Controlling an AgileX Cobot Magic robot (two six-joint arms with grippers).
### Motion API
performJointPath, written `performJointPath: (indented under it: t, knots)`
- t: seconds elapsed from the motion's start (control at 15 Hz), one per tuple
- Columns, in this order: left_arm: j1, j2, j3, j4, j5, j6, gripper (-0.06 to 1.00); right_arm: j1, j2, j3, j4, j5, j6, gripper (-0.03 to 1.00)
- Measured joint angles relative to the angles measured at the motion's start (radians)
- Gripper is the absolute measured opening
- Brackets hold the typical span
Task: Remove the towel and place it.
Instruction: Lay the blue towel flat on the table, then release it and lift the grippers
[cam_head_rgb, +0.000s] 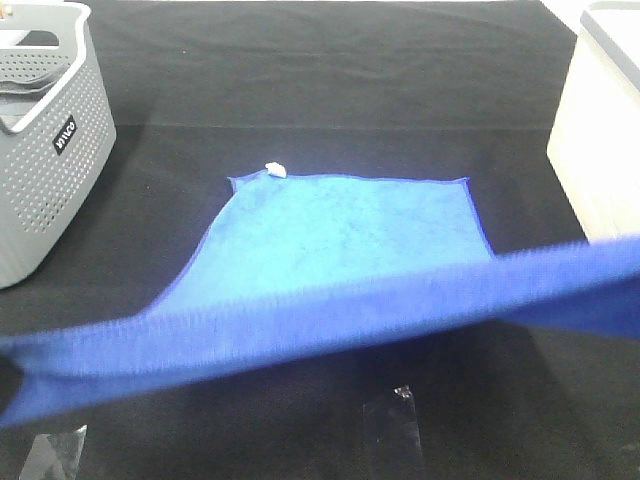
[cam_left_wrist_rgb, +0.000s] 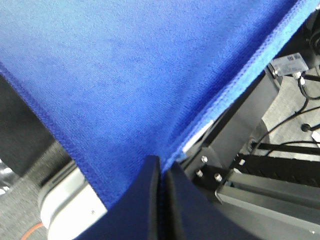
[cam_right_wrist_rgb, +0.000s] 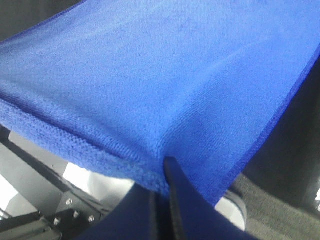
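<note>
- We see a table w/ black cloth (cam_head_rgb: 330, 90) over it.
- towel (cam_head_rgb: 350, 235): far part flat on the cloth, white tag (cam_head_rgb: 275, 169) at its far-left corner, near edge up off the cloth.
- Grey perforated basket (cam_head_rgb: 40, 150) well left of towel.
- White box (cam_head_rgb: 600, 140) right of towel.
- Clear tape strips (cam_head_rgb: 395, 425) on the cloth, near side of towel.

Grey basket (cam_head_rgb: 50, 150) (perforated) opposite a white bin (cam_head_rgb: 600, 130).
</note>
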Motion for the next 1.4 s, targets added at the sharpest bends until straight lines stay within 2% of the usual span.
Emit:
performJointPath:
  t: [0.4, 0.67, 0.87, 1.07, 1.2, 1.4]
  knots:
    - [0.0, 0.018, 0.071, -0.031, -0.001, 0.006, 0.0, 0.0, 0.045, 0.118, -0.013, -0.003, 0.0, 0.0]
    - [0.0, 0.183, 0.071, -0.034, 0.002, 0.015, 0.0, 0.0, 0.093, 0.127, -0.036, -0.009, 0.0, 0.0]
    - [0.0, 0.312, 0.071, -0.047, 0.013, 0.044, 0.0, 0.0, 0.119, 0.211, -0.044, -0.011, 0.0, 0.0]
    - [-0.101, 0.439, 0.071, -0.037, 0.007, 0.068, 0.0, 0.0, 0.153, 0.277, -0.065, -0.013, 0.0, 0.0]
    - [-0.18, 0.512, 0.071, -0.019, -0.048, 0.062, 0.0, -0.001, 0.194, 0.287, -0.082, -0.013, 0.0, 0.0]
    - [-0.242, 0.605, 0.071, -0.014, -0.091, 0.051, 0.0, -0.001, 0.281, 0.288, -0.093, -0.02, 0.001, 0.0]
